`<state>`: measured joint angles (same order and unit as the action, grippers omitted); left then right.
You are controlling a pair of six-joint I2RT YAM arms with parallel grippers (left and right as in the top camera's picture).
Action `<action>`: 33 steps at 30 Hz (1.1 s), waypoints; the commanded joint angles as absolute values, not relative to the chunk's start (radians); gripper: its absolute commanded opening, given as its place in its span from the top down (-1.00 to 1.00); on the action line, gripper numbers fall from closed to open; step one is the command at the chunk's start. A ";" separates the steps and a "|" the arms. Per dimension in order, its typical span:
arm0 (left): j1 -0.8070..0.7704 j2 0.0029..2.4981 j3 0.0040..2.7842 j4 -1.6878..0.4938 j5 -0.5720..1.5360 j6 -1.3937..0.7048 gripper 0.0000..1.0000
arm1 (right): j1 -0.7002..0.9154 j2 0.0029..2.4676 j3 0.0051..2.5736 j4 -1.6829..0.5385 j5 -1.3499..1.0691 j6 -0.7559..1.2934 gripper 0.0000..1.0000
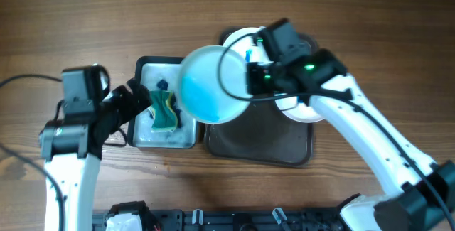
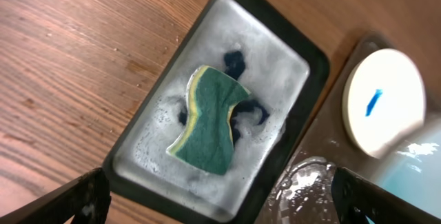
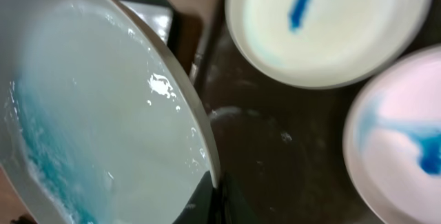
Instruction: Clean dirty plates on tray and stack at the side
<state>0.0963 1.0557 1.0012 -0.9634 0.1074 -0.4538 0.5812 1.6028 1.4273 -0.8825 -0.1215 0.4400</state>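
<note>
Wiping step. Right gripper (image 1: 247,74) clamped on rim of plate (image 1: 210,85), tilted above tray (image 1: 263,146) edge, wet blue on it. Left gripper (image 1: 140,106) gaped wide, empty, over sponge (image 2: 207,124) in soapy dish (image 2: 275,52). Next: probably regrip sponge, scrub blue off.

The tilted plate (image 1: 210,83) is white under a watery pale-blue wash. The streaked plate (image 3: 324,24) and the smeared plate (image 3: 400,148) are white with blue marks, on the dark brown tray (image 3: 275,155). The sponge (image 2: 210,124) is green over yellow, and the counter (image 2: 69,58) is brown wood-grain.
</note>
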 commanded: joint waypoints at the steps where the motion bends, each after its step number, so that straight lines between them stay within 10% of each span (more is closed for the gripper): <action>1: 0.144 0.978 1.021 -0.997 0.152 -0.456 -1.00 | 0.663 1.702 1.475 -0.824 0.005 0.455 0.91; 21: 0.175 0.917 1.020 -1.109 0.077 -0.451 -1.00 | 1.106 1.711 1.478 -0.426 1.052 0.146 0.91; 33: 0.175 0.918 1.020 -1.117 0.077 -0.451 -1.00 | 1.211 1.711 1.478 -0.283 1.217 -0.081 0.91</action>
<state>0.1658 0.9241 1.0016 -1.1156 0.0948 -0.4538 1.1965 1.7390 1.4540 -0.3077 1.1320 0.0177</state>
